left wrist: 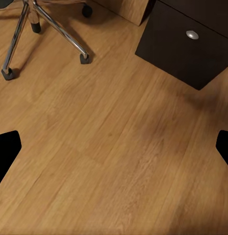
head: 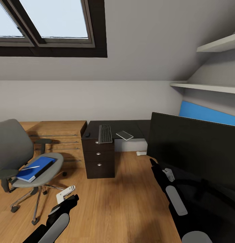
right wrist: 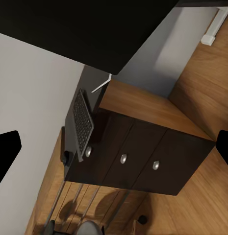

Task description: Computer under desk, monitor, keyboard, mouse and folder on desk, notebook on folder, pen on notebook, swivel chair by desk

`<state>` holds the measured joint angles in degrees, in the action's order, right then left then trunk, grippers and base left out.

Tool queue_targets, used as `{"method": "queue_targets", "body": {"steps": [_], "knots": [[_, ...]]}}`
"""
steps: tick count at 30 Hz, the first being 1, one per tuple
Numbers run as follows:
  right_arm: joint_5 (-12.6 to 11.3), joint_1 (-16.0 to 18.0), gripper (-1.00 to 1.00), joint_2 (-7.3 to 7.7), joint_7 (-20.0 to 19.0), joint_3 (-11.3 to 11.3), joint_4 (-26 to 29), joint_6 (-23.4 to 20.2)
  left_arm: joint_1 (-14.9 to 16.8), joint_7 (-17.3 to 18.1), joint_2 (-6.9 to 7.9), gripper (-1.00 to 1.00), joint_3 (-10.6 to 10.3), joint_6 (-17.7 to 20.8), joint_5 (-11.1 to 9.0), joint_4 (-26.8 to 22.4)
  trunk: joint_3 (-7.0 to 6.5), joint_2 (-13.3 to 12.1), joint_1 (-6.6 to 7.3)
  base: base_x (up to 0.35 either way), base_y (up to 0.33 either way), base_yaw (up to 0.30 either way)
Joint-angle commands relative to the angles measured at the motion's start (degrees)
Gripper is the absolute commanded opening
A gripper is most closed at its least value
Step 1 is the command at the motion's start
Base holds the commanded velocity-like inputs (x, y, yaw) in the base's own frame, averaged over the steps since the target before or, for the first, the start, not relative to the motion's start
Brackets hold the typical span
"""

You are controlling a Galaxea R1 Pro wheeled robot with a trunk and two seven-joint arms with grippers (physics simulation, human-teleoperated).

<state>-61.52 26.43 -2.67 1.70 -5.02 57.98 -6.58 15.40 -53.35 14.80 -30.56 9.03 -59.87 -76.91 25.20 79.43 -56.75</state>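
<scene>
Lacking any readable writing, blue folder [head: 35,168] on swivel chair [head: 16,152].

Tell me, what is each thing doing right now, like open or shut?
monitor, screen dark, upright
keyboard, flat on the desk
folder, closed, on the swivel chair seat
pen, lying on the folder
notebook, closed, flat on desk
drawers, all three shut
left gripper, open
right gripper, open
</scene>
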Motion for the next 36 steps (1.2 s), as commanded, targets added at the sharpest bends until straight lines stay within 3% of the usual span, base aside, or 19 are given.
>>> {"method": "queue_targets", "body": {"steps": [1, 36], "knots": [[-0.45, 0.03, 1.0, -0.06, 0.17, -0.18, 0.09, -0.37, 0.07, -0.35, 0.06, 1.0, -0.12, 0.29, -0.12, -0.08, 0.07, 0.04, 0.0, -0.001, 0.0, 0.0], [-0.45, 0.03, 1.0, -0.04, 0.15, -0.15, -0.06, -0.45, 0.07, -0.38, 0.06, 1.0, -0.12, 0.29, -0.33, 0.18, 0.07, 0.04, 0.0, 0.0, 0.0, 0.0]]}}
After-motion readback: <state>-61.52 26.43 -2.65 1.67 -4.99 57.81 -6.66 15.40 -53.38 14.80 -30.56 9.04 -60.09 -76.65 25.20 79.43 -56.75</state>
